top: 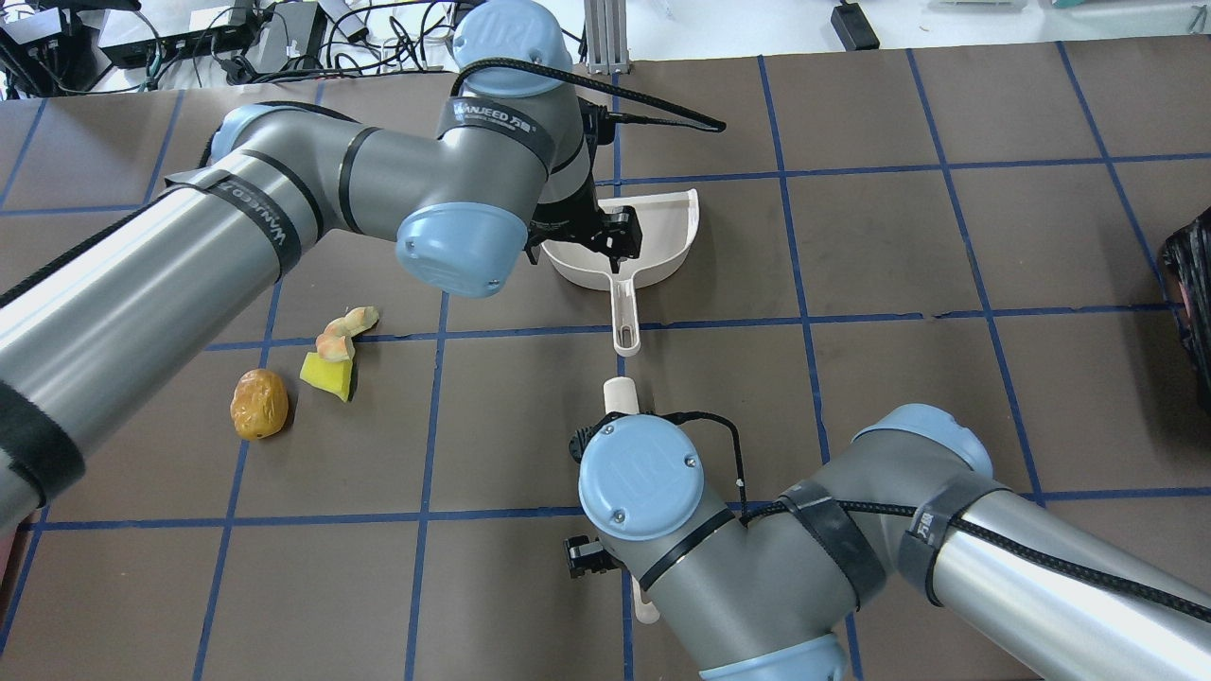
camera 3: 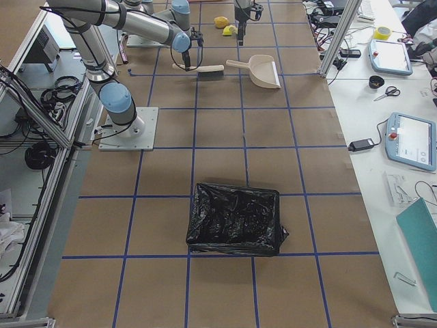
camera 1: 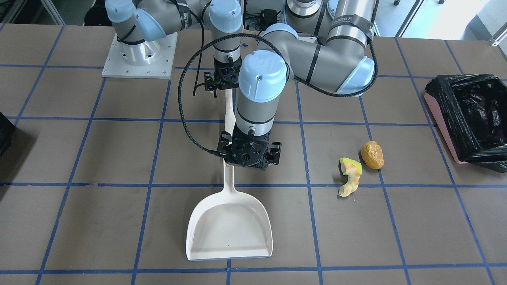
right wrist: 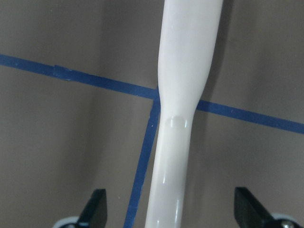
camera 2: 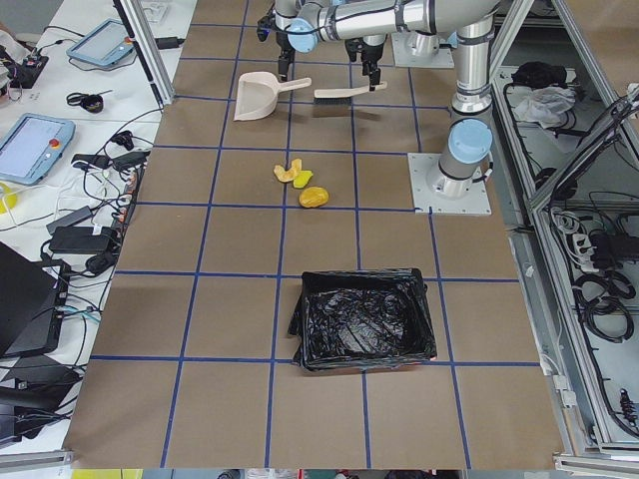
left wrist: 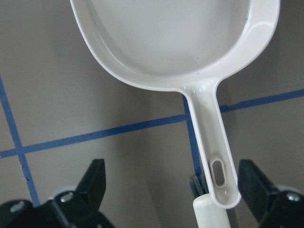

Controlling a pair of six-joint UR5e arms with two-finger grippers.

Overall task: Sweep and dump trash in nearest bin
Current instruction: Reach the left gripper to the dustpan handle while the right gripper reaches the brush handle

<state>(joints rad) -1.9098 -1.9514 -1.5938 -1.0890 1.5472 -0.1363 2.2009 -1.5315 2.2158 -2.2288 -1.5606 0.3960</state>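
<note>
The right gripper (right wrist: 171, 209) hangs with its fingers spread wide on either side of the brush handle (camera 1: 228, 111), clear of it. Beside it, the left gripper (camera 1: 248, 154) straddles the dustpan (camera 1: 229, 225) handle in the same way, fingers apart. Further right lie the apple core (camera 1: 350, 178) and, just beside it, the brown lump (camera 1: 372, 154), both outside the black-lined bin (camera 1: 455, 107).

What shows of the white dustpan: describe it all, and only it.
The dustpan is glossy cream-white plastic: a flat, empty scoop, walled on three sides, open at its wide front, with a slim handle ending in an oval hole. It lies flat on the brown table, handle toward the robot's base. The left gripper hangs open over the handle, not gripping it. The bristle head of the brush lies just past its end.
</note>
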